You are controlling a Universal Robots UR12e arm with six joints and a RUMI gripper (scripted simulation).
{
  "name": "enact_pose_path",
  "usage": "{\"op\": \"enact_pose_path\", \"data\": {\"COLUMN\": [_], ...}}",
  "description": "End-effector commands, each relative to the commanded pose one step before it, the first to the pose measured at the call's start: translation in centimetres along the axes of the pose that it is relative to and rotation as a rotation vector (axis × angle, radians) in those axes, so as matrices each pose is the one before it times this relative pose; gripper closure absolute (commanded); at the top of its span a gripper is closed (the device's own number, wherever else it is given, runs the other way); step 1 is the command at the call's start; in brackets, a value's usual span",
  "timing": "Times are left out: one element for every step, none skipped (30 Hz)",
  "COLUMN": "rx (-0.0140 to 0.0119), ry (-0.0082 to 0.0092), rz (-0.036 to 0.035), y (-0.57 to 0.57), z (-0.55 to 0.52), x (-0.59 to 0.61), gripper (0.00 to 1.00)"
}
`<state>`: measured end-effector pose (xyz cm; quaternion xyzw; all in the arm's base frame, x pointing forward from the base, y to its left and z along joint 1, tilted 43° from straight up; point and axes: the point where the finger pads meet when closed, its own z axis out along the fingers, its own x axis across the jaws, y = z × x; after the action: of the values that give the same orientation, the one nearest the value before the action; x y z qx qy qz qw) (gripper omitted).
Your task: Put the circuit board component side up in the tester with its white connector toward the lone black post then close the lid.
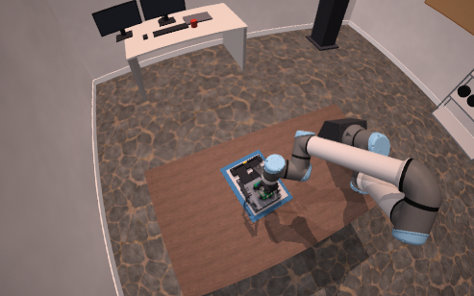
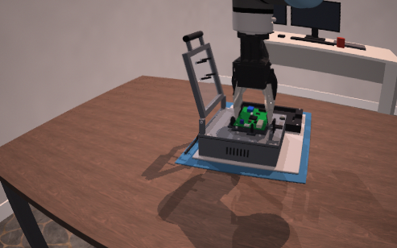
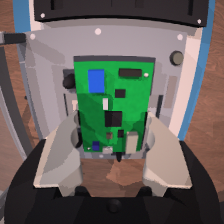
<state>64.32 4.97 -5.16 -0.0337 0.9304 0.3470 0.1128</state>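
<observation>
My gripper [image 2: 253,114] [image 3: 112,111] [image 1: 267,185] is shut on the green circuit board [image 2: 251,117] [image 3: 112,102] [image 1: 264,193], gripping its long edges. The board is component side up, low over the bed of the grey tester [image 2: 240,151] [image 3: 50,65]. I cannot tell whether it rests on the bed or whether the pins are through its holes. Its white connector [image 3: 131,143] [image 2: 261,121] is at the end nearest my fingers. A round black post [image 3: 176,58] stands at the far right of the bed. The tester's lid [image 2: 192,37] stands open, nearly upright, on the left.
The empty black tray [image 2: 295,117] [image 3: 115,11] lies just behind the tester on a white plate [image 2: 293,155] over a blue mat [image 2: 303,177]. All stand on a brown table [image 2: 79,153]. A white desk [image 2: 341,56] with monitors is far behind.
</observation>
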Motion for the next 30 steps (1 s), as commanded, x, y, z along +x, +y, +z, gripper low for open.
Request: {"op": "enact_pose_path", "data": {"rx": [0.00062,0.0,0.0,0.0,0.0,0.0,0.0,0.0,0.0,0.0,0.0,0.0,0.0,0.0,0.0,0.0,0.0,0.0,0.0,0.0,0.0,0.0,0.0,0.0,0.0,0.0,0.0,0.0,0.0,0.0], "ry": [-0.00205,0.0,0.0,0.0,0.0,0.0,0.0,0.0,0.0,0.0,0.0,0.0,0.0,0.0,0.0,0.0,0.0,0.0,0.0,0.0,0.0,0.0,0.0,0.0,0.0,0.0,0.0,0.0,0.0,0.0], "rz": [-0.00125,0.0,0.0,0.0,0.0,0.0,0.0,0.0,0.0,0.0,0.0,0.0,0.0,0.0,0.0,0.0,0.0,0.0,0.0,0.0,0.0,0.0,0.0,0.0,0.0,0.0,0.0,0.0,0.0,0.0], "y": [-0.023,0.0,0.0,0.0,0.0,0.0,0.0,0.0,0.0,0.0,0.0,0.0,0.0,0.0,0.0,0.0,0.0,0.0,0.0,0.0,0.0,0.0,0.0,0.0,0.0,0.0,0.0,0.0,0.0,0.0], "z": [-0.35,-0.082,-0.084,-0.084,-0.082,-0.077,-0.07,-0.062,-0.053,0.0,0.0,-0.042,-0.031,-0.021,-0.012,-0.005,-0.001,0.0,0.0,0.0,0.0,0.0,0.0,0.0,0.0,0.0,0.0,0.0,0.0,0.0], "x": [-0.127,0.0,0.0,0.0,0.0,0.0,0.0,0.0,0.0,0.0,0.0,0.0,0.0,0.0,0.0,0.0,0.0,0.0,0.0,0.0,0.0,0.0,0.0,0.0,0.0,0.0,0.0,0.0,0.0,0.0], "gripper": [0.61,0.61,0.61,0.61,0.61,0.61,0.61,0.61,0.61,0.61,0.61,0.61,0.61,0.61,0.61,0.61,0.61,0.61,0.61,0.61,0.61,0.61,0.61,0.61,0.61,0.61,0.61,0.61,0.61,0.61]}}
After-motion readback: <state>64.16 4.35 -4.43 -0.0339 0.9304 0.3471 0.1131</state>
